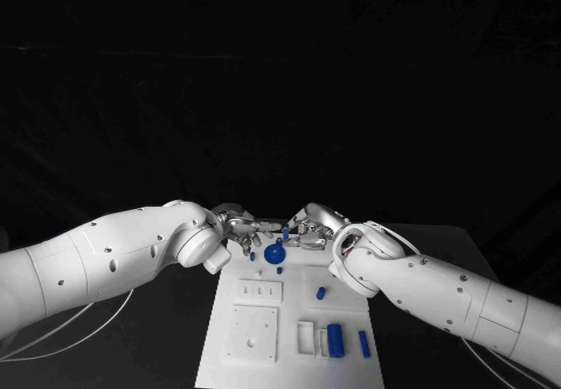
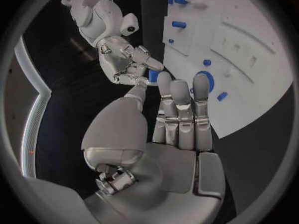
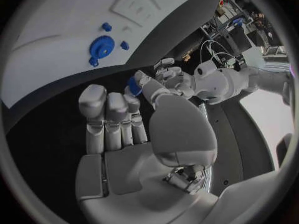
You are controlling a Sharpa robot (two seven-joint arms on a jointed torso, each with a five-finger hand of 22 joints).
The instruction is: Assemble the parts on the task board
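Over the far end of the white task board (image 1: 293,309) my two hands meet fingertip to fingertip. Between them is a small blue peg (image 1: 284,233). My left hand (image 1: 240,228) is beside it with fingers straight, seen from behind in the left wrist view (image 2: 179,115), where the peg (image 2: 152,75) lies against the fingers of my right hand (image 2: 126,59). My right hand (image 1: 314,227) grips the peg (image 3: 132,86) from the other side, its other fingers straight (image 3: 112,115). A blue gear disc (image 1: 275,254) lies on the board just below the hands.
Small blue pieces lie on the board: a stud (image 1: 253,256) beside the gear, a short peg (image 1: 322,292) mid-board, and two longer bars (image 1: 336,340) (image 1: 364,344) near the front right. Raised white blocks (image 1: 257,292) occupy the board's left half. A white cable (image 1: 70,332) hangs from my left arm.
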